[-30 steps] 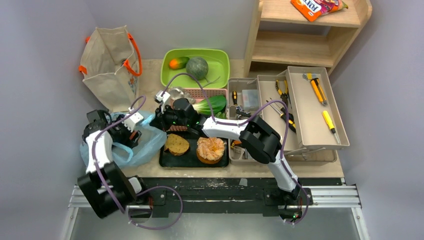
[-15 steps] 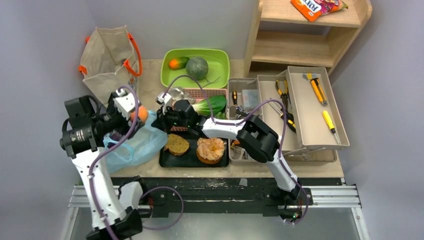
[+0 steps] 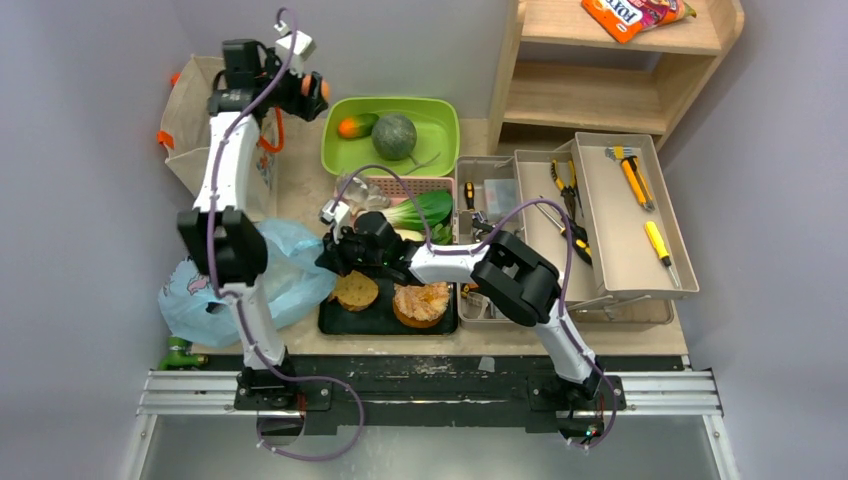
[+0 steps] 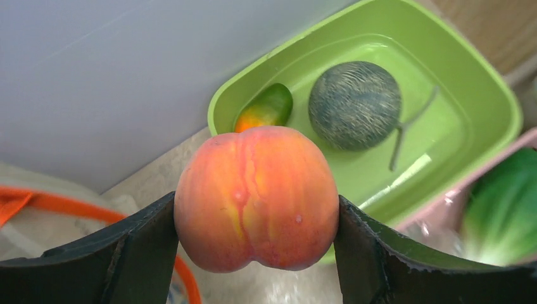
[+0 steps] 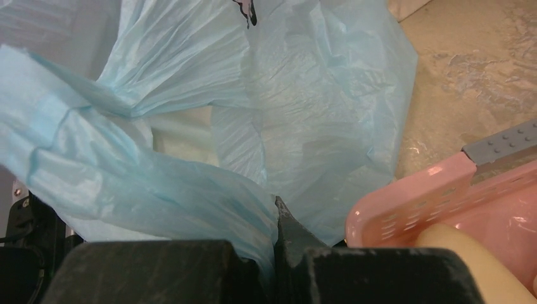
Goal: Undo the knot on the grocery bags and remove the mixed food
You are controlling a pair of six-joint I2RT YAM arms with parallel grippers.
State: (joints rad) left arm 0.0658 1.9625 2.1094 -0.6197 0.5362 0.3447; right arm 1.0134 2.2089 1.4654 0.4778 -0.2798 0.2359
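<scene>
My left gripper is raised at the back, just left of the green tub, and is shut on a peach held between both fingers. The tub holds a round green melon and an orange-and-green fruit. Near the front left lies the light-blue plastic bag. My right gripper is shut on a fold of this bag, the plastic pinched between its jaws. The knot is out of view. The beige tote stands behind the left arm.
A black tray carries a brown bread slice and an orange-topped pastry. Leafy greens lie in the pink basket. An open toolbox fills the right side. The wooden shelf holds an orange packet.
My left arm lifted out of the blue bag with the peach and swung up and back to the green tub's left edge. The right gripper kept its hold on the bag.
</scene>
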